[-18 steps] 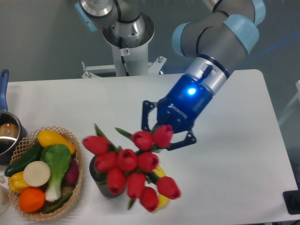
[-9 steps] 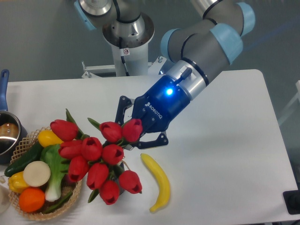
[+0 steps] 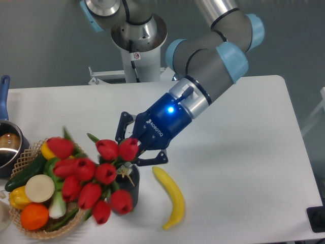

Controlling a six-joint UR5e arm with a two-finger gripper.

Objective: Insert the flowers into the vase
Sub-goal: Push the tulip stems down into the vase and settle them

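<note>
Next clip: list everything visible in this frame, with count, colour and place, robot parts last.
Bunch of red tulips: about ten, red with green stems, over the vase, held by the gripper.
Dark grey ribbed vase: one, front centre, mostly hidden by tulips.
Yellow banana: one, right of the vase.
Round woven wicker basket: one, tan, front left, holding vegetables and fruit.
Metal pot with a blue handle: one, left edge.
White table: one.
Two-finger gripper: one, black and blue, shut on the tulip stems.
Robot arm: one, grey with light-blue joints.
</note>
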